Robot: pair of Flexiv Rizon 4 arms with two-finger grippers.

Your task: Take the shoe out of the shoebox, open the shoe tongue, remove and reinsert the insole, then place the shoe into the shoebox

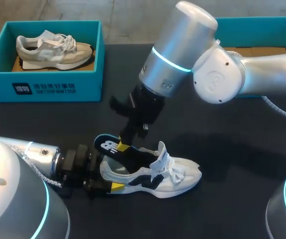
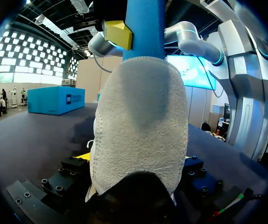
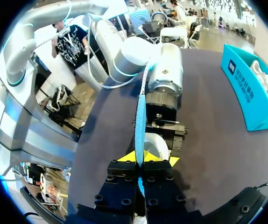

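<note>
Shoe (image 1: pixel 159 177) heel in left claw (image 1: pixel 109 185), insole (image 1: pixel 106 144) in right claw (image 1: pixel 124 147)

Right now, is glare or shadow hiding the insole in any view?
Head view: no; soft shadow falls on the table beside the shoe, and the insole is plain in the right gripper. Left wrist view: the shoe blocks most of it, with a shadow across its heel. Right wrist view: no glare, but the insole shows edge-on.

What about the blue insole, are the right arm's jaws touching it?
Touching. In the right wrist view the right jaws close on the blue insole edge-on, from both sides.
</note>
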